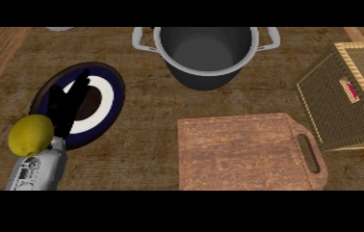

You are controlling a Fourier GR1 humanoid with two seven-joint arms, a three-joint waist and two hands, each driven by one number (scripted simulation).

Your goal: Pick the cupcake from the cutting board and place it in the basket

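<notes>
The basket [334, 94] runs off the right edge; a pink thing [350, 89] inside is too small to identify. The left hand [70, 106] hides part of the plate [107, 79].

On the counter [142, 149] there is 1 cutting board [241, 151], 1 basket [334, 98] with 1 small pink thing [350, 90] lying in it, 1 grey pot [205, 53] with 2 handles, and 1 plate [107, 89]. There is also 1 lemon [31, 135] and 1 pale object [60, 29] cut off at the upper edge. 1 hand [70, 106] on 1 grey forearm [37, 171] shows at the left.
</notes>
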